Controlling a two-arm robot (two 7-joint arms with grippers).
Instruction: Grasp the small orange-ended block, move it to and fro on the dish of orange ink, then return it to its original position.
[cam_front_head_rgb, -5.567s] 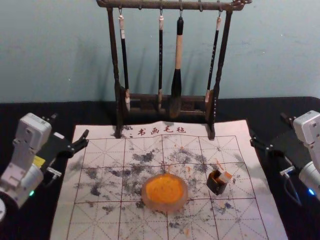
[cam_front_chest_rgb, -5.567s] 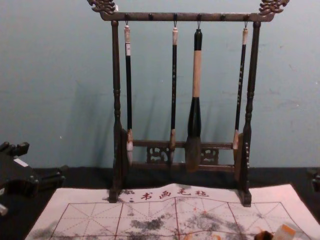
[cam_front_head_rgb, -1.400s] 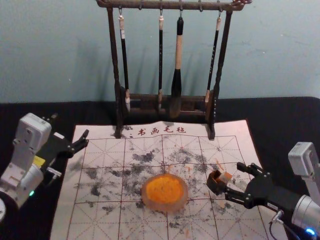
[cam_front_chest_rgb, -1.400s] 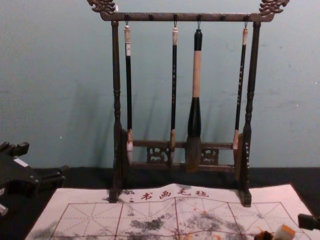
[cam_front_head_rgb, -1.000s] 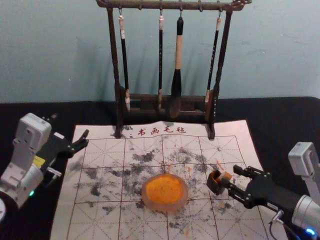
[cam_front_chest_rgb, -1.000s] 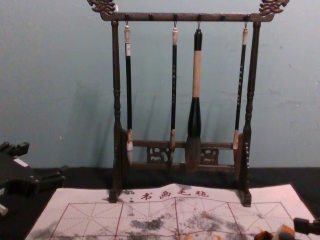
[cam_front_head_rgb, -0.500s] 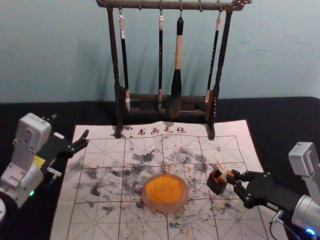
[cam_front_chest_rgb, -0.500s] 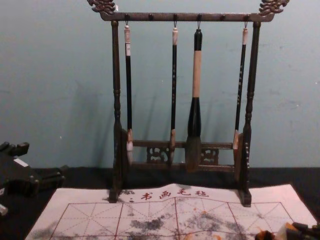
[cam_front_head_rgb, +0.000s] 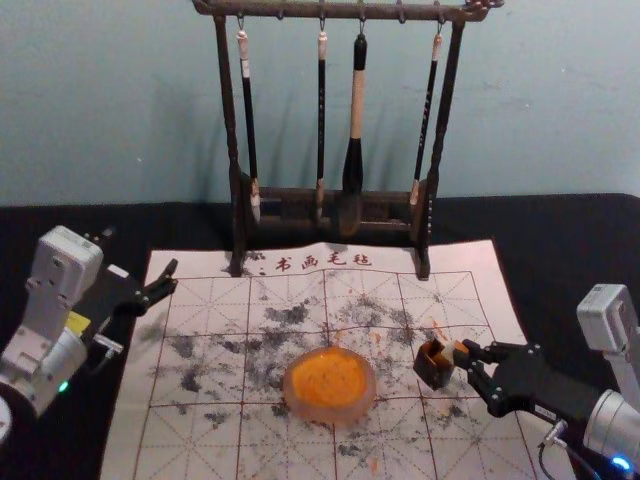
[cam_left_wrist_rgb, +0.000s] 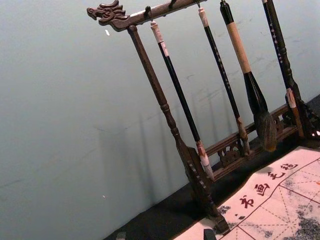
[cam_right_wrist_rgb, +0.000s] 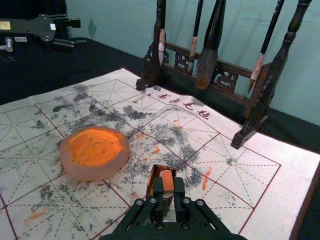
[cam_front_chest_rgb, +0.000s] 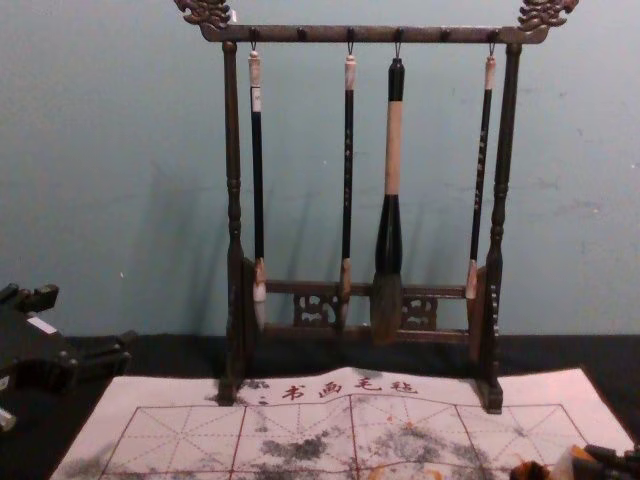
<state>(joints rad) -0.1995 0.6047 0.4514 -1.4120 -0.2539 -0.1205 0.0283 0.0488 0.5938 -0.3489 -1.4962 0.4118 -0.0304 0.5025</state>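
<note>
At the mat's right in the head view, my right gripper (cam_front_head_rgb: 468, 354) is shut on the small orange-ended block (cam_front_head_rgb: 455, 351), beside the small dark box (cam_front_head_rgb: 433, 366). In the right wrist view, the block's orange end (cam_right_wrist_rgb: 167, 181) shows between the tips of that gripper (cam_right_wrist_rgb: 168, 189), against the box (cam_right_wrist_rgb: 152, 179); whether its lower part is inside the box I cannot tell. The dish of orange ink (cam_front_head_rgb: 329, 385) rests left of the box on the mat. My left gripper (cam_front_head_rgb: 140, 252) stays parked, open and empty, at the left; its tips edge into the left wrist view (cam_left_wrist_rgb: 165, 234).
A dark wooden rack (cam_front_head_rgb: 432, 190) with several hanging brushes stands at the mat's back edge. The white gridded mat (cam_front_head_rgb: 200, 445), stained with ink, lies on a black-covered table (cam_front_head_rgb: 560, 240). The wall rises behind.
My right gripper has come in from the right side, fingers apart at first, and has closed on the block. The left arm, the dish and the box look unmoved.
</note>
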